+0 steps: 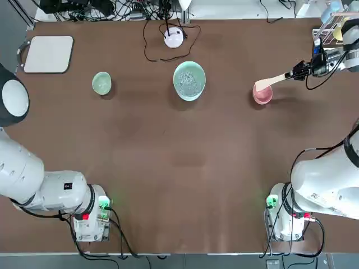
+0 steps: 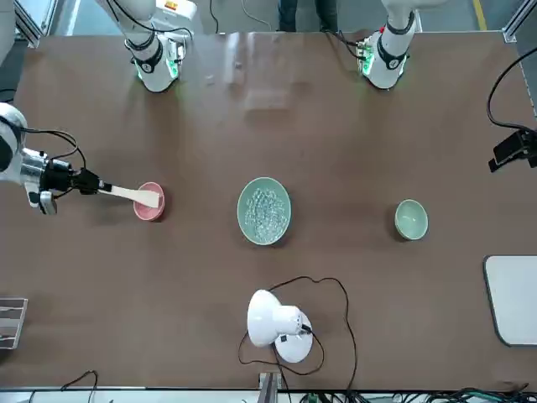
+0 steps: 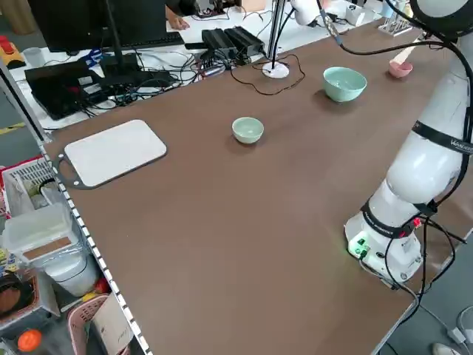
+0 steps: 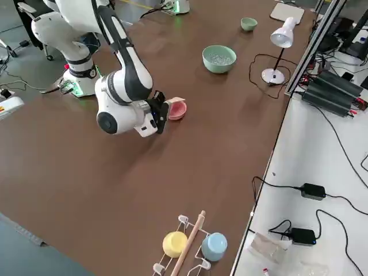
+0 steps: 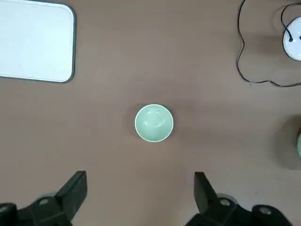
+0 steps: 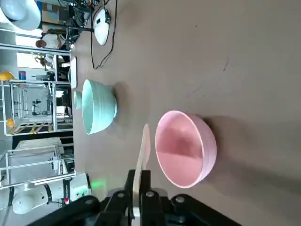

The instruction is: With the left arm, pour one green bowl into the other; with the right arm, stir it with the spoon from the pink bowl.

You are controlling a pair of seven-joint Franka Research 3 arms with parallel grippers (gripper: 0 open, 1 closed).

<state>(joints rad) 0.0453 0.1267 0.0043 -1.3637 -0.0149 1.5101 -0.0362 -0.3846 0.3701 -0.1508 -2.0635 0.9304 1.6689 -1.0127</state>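
Okay, left gripper (image 2: 513,153)'s wide open above the table (image 1: 168,145); right gripper (image 1: 289,75)'s pinching the flat beige spoon (image 1: 272,81) near the round pink bowl (image 1: 262,96), three o'clock from the big mint-green bowl (image 1: 189,80).

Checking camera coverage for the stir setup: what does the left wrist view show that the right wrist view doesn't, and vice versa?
Left wrist only: the left claw, open, over the table short of the small green bowl.
Right wrist only: the pink bowl, and the right claw shut on the spoon, beside that bowl.
Both: the small green bowl, the large green bowl (just a sliver of it in the left wrist view) and the lamp's white base.
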